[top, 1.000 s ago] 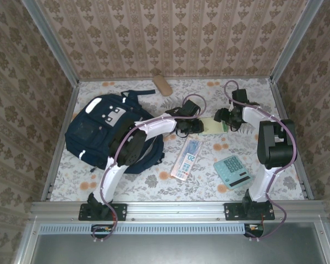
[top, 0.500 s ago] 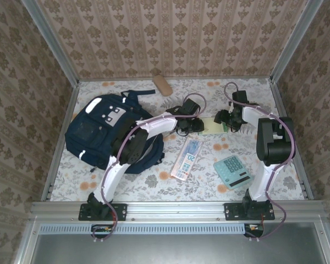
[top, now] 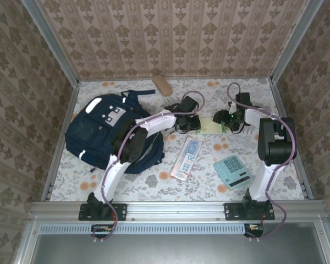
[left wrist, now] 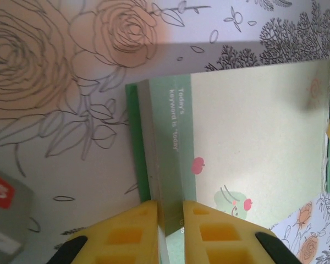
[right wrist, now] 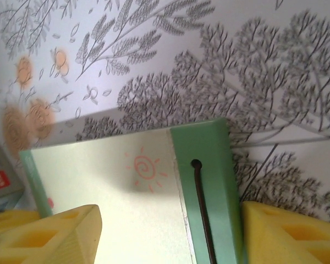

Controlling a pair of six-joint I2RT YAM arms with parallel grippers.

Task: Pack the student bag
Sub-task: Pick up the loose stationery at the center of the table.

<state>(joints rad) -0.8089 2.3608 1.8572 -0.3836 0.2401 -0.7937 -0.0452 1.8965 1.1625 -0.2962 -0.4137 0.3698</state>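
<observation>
Now the left gripper (left wrist: 169, 213) pinches one edge of the green notepad (left wrist: 253, 143); the right gripper (right wrist: 170, 236) straddles the opposite end, jaws wide. Best seat that pinch deeper, lift level: the student bag (top: 96, 135) lies well left of both.

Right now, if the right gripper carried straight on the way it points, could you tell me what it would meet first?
Probably the pale green paper notepad with a dark green bound edge, lying between the right gripper's open fingers; depth is unclear.
</observation>
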